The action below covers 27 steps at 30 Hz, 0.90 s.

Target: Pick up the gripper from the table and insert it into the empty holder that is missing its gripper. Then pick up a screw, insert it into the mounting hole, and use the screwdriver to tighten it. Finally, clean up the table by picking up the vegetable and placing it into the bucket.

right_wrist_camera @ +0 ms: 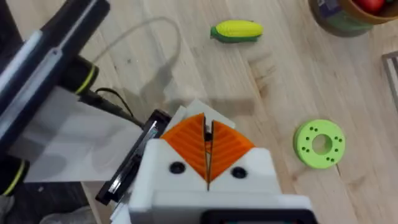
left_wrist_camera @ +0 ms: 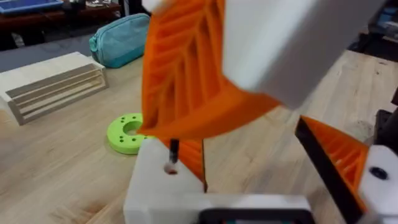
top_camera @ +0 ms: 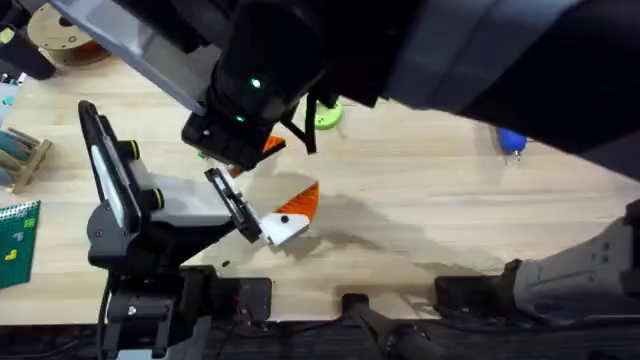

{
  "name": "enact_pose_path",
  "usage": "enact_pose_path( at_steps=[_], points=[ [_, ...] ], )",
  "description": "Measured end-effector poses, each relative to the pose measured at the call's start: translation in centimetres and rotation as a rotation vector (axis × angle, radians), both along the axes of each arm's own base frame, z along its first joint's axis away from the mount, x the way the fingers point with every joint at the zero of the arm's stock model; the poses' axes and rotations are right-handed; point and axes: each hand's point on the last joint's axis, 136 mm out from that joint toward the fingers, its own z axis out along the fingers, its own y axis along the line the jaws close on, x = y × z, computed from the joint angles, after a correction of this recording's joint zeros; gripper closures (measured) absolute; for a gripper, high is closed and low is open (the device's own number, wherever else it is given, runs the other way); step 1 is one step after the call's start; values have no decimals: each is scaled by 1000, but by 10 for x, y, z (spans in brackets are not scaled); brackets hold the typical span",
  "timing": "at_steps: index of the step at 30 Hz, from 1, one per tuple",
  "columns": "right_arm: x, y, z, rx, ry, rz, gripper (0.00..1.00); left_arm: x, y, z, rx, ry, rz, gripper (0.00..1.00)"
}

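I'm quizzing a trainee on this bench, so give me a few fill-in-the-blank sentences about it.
1. The toy corn lying on the wooden table is mostly ____ in colour.
2. The flat ring-shaped disc is bright ____.
3. The screwdriver on the table is ____.

Missing words: yellow; green; blue

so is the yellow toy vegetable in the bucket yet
No, out. The small yellow toy vegetable lies on the wooden table, apart from the olive-green round bucket.
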Motion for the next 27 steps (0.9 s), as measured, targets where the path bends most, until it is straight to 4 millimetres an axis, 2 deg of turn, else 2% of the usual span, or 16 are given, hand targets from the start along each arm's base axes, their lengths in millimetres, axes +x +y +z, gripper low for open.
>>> enact_pose_path(
  at_steps=[27],
  points=[
    [1,-1,-4,-7,4,-3,996,0,0,0,0,0,0,73]
  ],
)
